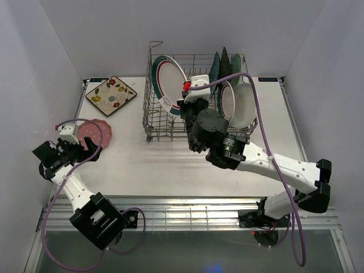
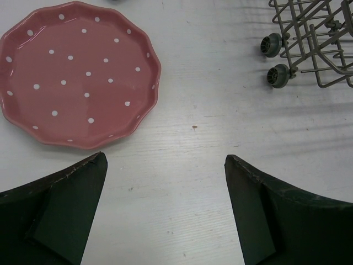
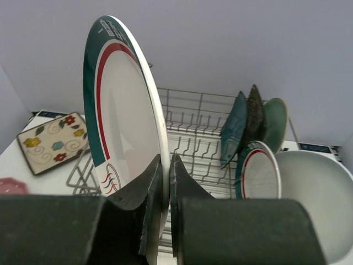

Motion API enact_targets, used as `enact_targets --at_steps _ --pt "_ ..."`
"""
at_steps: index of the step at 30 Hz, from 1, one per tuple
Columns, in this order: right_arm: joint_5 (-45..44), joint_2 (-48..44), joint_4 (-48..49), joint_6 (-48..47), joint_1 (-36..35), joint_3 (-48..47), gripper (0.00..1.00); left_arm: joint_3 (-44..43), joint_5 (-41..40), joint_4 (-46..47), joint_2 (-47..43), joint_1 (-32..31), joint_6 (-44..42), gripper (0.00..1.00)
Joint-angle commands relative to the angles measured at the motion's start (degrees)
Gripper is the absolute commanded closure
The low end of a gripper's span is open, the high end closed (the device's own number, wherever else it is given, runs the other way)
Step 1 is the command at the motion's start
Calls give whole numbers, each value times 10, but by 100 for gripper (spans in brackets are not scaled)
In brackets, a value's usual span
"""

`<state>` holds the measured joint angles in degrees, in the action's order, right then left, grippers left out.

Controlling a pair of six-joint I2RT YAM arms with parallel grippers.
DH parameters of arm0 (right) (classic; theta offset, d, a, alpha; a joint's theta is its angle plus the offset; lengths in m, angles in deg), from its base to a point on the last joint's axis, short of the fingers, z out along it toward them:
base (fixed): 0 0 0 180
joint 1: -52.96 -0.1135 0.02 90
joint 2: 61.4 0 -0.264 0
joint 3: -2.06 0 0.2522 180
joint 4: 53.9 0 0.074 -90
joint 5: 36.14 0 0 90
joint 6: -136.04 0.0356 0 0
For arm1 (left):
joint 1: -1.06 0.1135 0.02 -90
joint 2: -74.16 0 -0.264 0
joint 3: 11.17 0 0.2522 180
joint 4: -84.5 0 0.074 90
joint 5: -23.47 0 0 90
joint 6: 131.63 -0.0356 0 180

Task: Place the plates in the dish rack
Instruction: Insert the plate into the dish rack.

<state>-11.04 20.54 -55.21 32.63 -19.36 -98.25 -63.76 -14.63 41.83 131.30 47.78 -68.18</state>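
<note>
Now, right pincer (image 3: 166,161) clamps green-rimmed plate (image 3: 124,127) upright.

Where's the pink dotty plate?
In the top view, the pink plate lies flat on the left of the table, just beyond the open left claw, near the floral square plate.

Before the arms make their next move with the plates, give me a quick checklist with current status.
1. Right gripper shut on green-rimmed plate rim: ok.
2. Plate upright, over left end of dish rack: ok.
3. Lower edge seated between tines: cannot tell, fingers hide it.
4. Neighbouring slots free: ok; other plates stand at rack's right end.
5. Left gripper open, clear of pink dotted plate: ok.
6. All plates loaded: not ok; pink one and cream floral square plate lie on table.
</note>
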Motion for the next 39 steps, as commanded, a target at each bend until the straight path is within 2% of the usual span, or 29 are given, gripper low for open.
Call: enact_targets --at_steps 1,6,20,39 --pt "-66 -27 89 -67 13 -12 92 5 15 9 -14 2 -6 2" --pt "-101 -27 115 -122 34 -5 92 8 15 10 -14 3 -7 2" --pt "-162 12 122 -177 101 2 92 11 15 12 -20 2 -6 2" --pt "-138 56 122 -154 169 61 92 14 15 14 -23 2 -7 2"
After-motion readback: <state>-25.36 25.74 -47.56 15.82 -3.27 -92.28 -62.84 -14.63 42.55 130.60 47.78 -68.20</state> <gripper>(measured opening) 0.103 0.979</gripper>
